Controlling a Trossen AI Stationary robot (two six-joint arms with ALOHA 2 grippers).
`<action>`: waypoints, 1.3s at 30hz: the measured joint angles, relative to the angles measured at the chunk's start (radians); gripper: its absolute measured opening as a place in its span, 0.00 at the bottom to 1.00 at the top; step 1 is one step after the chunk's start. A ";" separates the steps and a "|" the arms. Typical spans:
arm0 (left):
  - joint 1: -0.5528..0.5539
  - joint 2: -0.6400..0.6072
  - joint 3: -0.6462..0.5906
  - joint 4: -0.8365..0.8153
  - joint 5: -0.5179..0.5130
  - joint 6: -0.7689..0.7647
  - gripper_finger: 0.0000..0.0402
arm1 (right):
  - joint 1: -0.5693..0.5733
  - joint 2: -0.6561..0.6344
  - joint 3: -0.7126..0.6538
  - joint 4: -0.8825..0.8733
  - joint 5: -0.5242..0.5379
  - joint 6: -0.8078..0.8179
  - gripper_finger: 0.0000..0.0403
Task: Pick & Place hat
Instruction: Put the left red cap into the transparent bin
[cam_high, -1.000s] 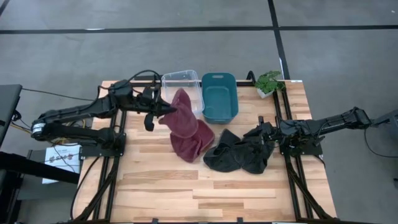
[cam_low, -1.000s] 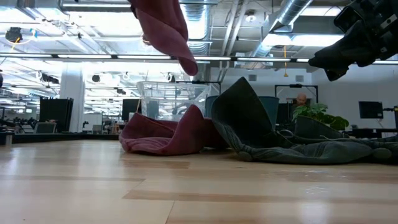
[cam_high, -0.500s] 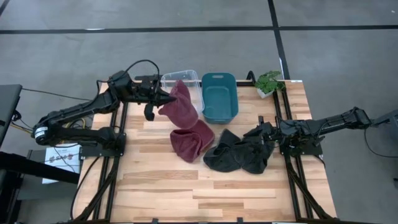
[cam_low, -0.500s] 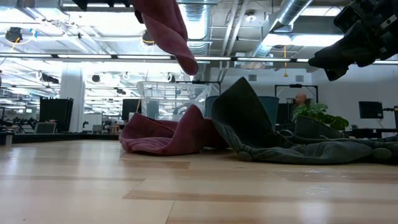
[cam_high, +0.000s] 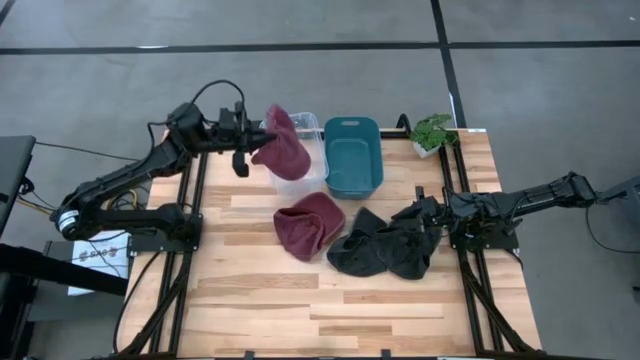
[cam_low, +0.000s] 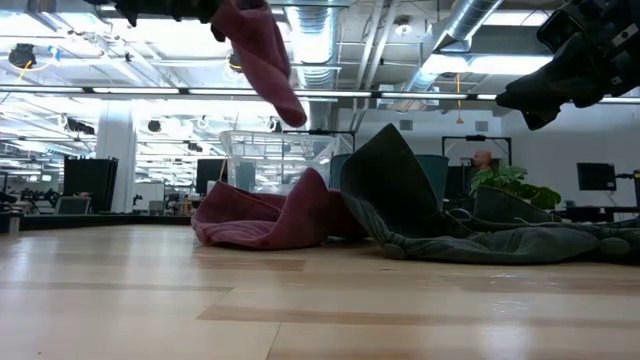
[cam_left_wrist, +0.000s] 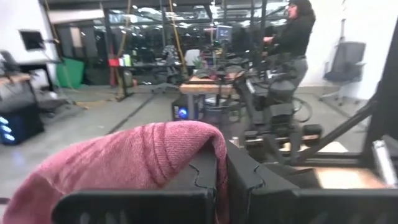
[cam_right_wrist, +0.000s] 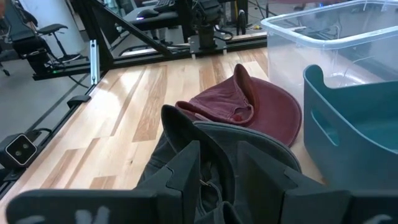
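My left gripper (cam_high: 256, 146) is shut on a maroon hat (cam_high: 284, 150), held high over the left part of the clear bin (cam_high: 310, 122). In the low view this hat (cam_low: 262, 55) hangs near the top. A second maroon hat (cam_high: 310, 226) lies crumpled on the table. Its right edge touches a heap of dark grey hats (cam_high: 385, 246). My right gripper (cam_high: 418, 213) is open and hovers over that heap. In the right wrist view its fingers stand above dark cloth (cam_right_wrist: 214, 146). My left gripper pinches a fold of the maroon hat (cam_left_wrist: 219, 155) between its two fingers, which come level from the table's left. The cloth drapes over one finger (cam_left_wrist: 202, 171). The hat is lifted clear and hangs slack below the fingers.
A teal bin (cam_high: 352, 156) stands right of the clear bin at the far edge, and a small potted plant (cam_high: 433, 131) sits at the far right corner. The near half of the wooden table (cam_high: 330, 310) is bare. A person stands in the room beyond.
My left gripper has risen and moved toward the far edge, staying shut on the maroon hat. The hat has moved away from the second maroon hat on the table and now hangs over the clear bin. My right arm has kept still.
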 joint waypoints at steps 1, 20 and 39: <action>0.007 0.000 0.000 0.005 -0.003 0.017 0.02 | 0.000 0.000 0.000 0.000 0.000 0.000 0.25; 0.074 0.191 0.000 0.019 -0.018 0.085 0.02 | 0.000 0.000 0.000 0.000 0.001 -0.046 0.25; 0.269 0.377 0.000 0.028 0.514 0.366 0.02 | 0.000 0.000 0.000 0.000 0.003 -0.050 0.25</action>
